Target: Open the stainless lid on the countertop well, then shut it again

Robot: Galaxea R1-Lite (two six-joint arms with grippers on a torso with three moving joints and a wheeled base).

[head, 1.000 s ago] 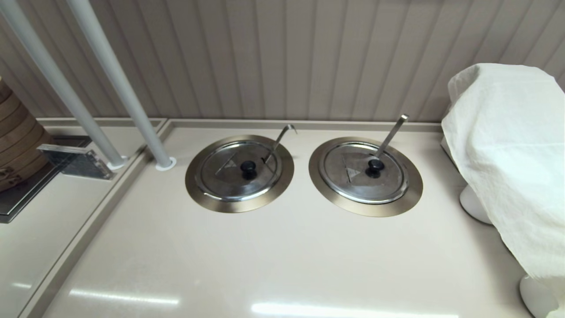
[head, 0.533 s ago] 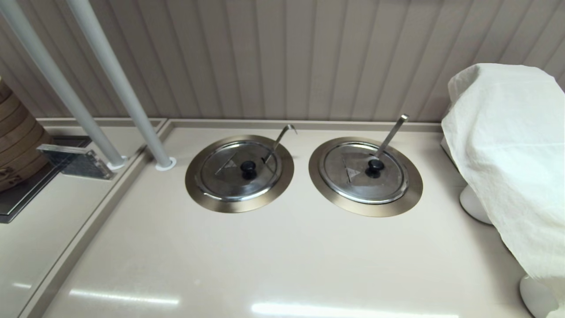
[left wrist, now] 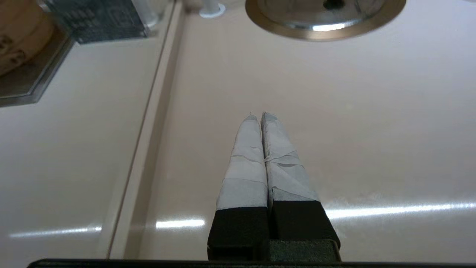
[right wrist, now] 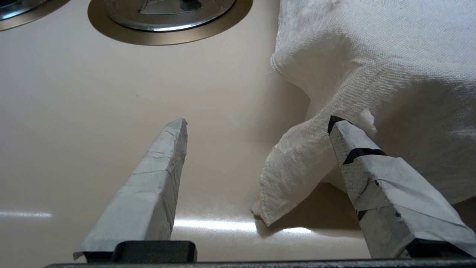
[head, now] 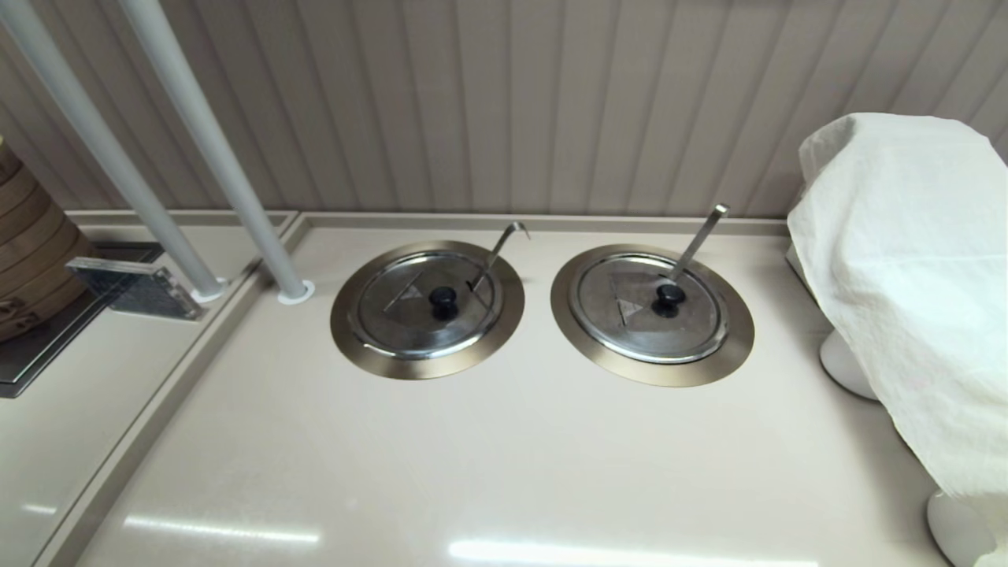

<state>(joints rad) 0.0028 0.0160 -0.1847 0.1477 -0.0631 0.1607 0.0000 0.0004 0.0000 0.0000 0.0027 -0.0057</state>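
The stainless lid [head: 417,324] lies shut on the countertop well, its black knob [head: 442,298] at centre. The well's bronze-toned flange [head: 354,346] rings it, and a hook-ended wire handle [head: 501,246] sticks out through the lid's slot at the back right. Neither gripper shows in the head view. My left gripper [left wrist: 259,115] is shut and empty, hovering over bare countertop short of the flange [left wrist: 323,34]. My right gripper [right wrist: 258,122] is open and empty, low over the counter beside a white cloth, one finger [right wrist: 357,149] close against it.
A twin lid [head: 647,315] with a flat bar handle [head: 698,236] sits to the right. A cloth-covered object [head: 906,260] stands at the right edge. Two grey poles [head: 236,197] rise at the left, beside a raised counter seam [head: 157,409] and a bamboo steamer [head: 27,252].
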